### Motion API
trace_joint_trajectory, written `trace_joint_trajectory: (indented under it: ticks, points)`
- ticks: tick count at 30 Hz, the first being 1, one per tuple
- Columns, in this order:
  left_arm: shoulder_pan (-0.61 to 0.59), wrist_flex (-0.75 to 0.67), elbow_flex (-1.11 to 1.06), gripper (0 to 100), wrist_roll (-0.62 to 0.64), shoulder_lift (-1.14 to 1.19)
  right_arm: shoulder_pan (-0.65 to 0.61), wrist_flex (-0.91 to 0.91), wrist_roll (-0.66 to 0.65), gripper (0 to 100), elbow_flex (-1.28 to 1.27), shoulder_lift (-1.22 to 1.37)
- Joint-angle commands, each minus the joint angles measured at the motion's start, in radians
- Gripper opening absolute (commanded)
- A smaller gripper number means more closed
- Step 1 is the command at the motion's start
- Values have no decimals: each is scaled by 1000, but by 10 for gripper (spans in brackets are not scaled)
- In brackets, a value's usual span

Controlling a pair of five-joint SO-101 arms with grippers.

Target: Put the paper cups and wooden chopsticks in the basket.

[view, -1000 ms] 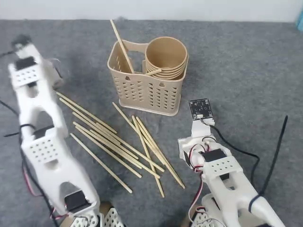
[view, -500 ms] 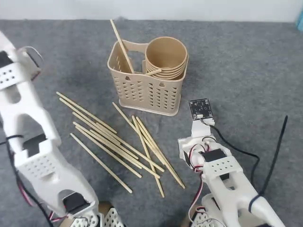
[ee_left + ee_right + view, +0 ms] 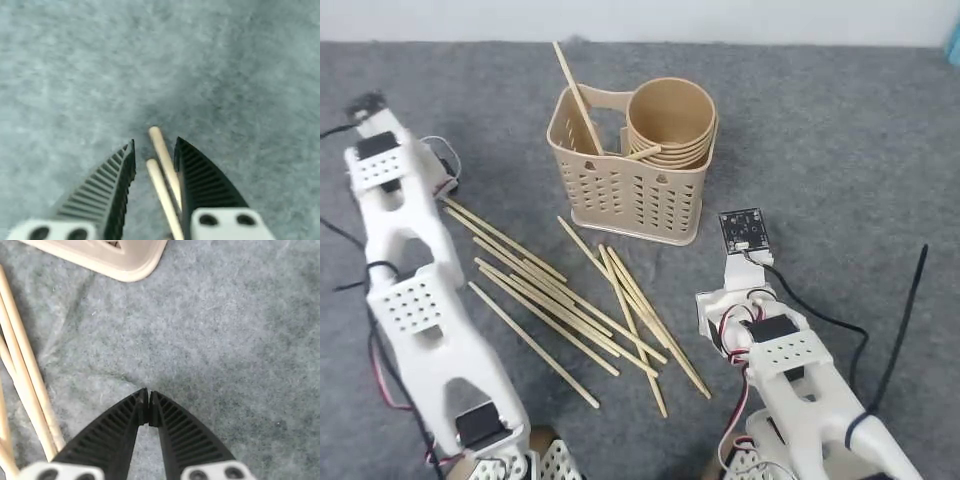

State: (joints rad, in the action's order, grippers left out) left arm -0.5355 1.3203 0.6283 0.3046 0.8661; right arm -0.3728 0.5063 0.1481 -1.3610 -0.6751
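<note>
Found left gripper [image 3: 154, 142] spread, jaws straddling the ends of two chopsticks [image 3: 161, 155] at lower centre of the left wrist frame, nothing pinched. Read their long axis as roughly in line with the jaws. Traced loose pile [image 3: 552, 303] in the high frame slanting from middle left to lower centre; placed basket [image 3: 620, 195], with paper cups [image 3: 670, 125] stacked inside, at upper centre, up-right of it. Logged right gripper [image 3: 148, 394] pressed together over bare carpet [image 3: 225, 315]; judged left arm [image 3: 410, 310] nearer

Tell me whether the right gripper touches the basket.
Apart. The right wrist view shows bare carpet between the right gripper and the basket.
</note>
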Motion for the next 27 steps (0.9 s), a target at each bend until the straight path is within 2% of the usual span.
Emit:
trace_joint_trajectory:
  ticks: [1,6,11,15,17,21,27]
  points:
    - [34,-17,51,126,12,11,7,-8,2,19,3,-27]
    - [35,-15,45,126,15,60,7,-8,2,19,3,-27]
    - [21,14,64,124,101,86,5,-8,2,19,3,-28]
    - [35,20,71,4,97,89,5,-8,2,19,3,-28]
    - [49,23,70,16,81,80,5,-8,2,19,3,-30]
    - [52,101,151,13,83,57,8,-8,2,19,3,-30]
    - [26,258,392,13,78,-15,8,-8,2,19,3,-30]
